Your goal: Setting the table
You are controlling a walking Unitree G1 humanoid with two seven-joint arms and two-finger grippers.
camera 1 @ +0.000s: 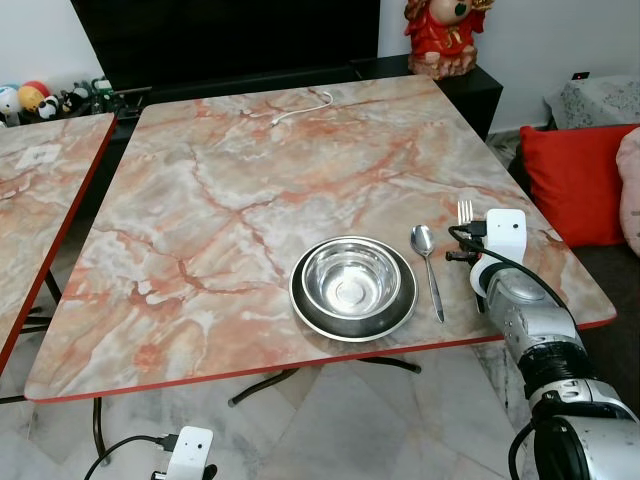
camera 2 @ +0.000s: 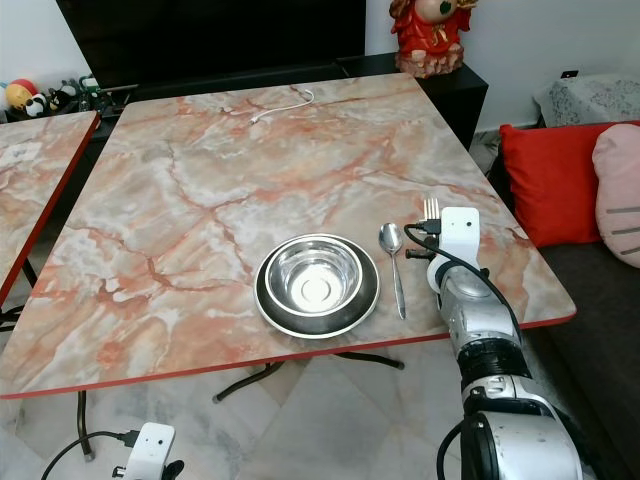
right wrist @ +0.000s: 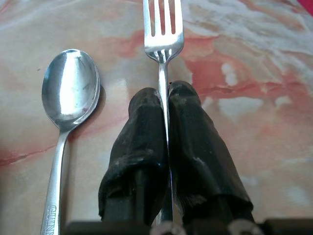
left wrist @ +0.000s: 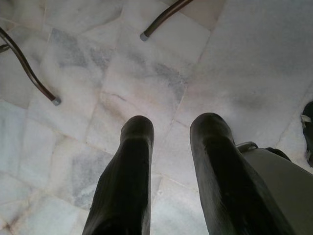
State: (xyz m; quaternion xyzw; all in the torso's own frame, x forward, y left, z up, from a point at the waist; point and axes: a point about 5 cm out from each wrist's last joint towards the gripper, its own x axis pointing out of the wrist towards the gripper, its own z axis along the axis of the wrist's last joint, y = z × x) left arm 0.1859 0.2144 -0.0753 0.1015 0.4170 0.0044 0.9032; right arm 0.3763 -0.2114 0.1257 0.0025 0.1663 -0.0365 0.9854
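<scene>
The left gripper (left wrist: pixel 168 142) hangs over the marble floor (left wrist: pixel 244 63), fingers apart, near two table legs (left wrist: pixel 29 73).

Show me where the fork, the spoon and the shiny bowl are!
fork (right wrist: pixel 163 30), right wrist view, on the tines' base, ahead of the right claw.
spoon (right wrist: pixel 71 87), right wrist view, on its scoop.
shiny bowl (camera 1: pixel 350 277), left eye view, on its inside bottom.
</scene>
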